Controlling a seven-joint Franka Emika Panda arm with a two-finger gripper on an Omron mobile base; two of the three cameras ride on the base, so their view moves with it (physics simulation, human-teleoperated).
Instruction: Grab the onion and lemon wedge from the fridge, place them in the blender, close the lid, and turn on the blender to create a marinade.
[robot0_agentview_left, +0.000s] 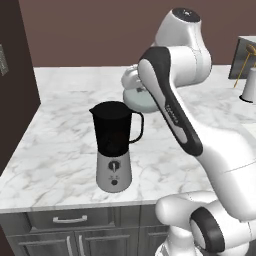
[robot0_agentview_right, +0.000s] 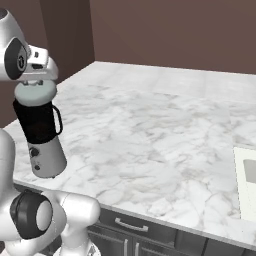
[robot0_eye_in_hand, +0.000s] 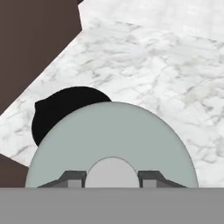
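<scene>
Two dark fingers (robot0_eye_in_hand: 74, 177) close on the small knob of the lid (robot0_eye_in_hand: 111, 140) in your hand view, one at each side of it, so your gripper (robot0_eye_in_hand: 112, 178) is clamped on the lid. You see the pale grey disc fill the lower half of that view, with the blender's (robot0_eye_in_hand: 65, 107) black jar mouth peeking out from under it at about 10 o'clock. In your left base view the lid (robot0_agentview_left: 140, 100) hangs in the air just beyond the blender (robot0_agentview_left: 115, 145), at about 1 o'clock from the jar rim, partly hidden by the arm. In your right base view the lid (robot0_agentview_right: 35, 92) sits right above the jar (robot0_agentview_right: 40, 137), though you cannot tell whether it touches the rim. The blender stands upright on the marble counter (robot0_agentview_left: 60, 150), near its front edge, handle turned to 3 o'clock.
</scene>
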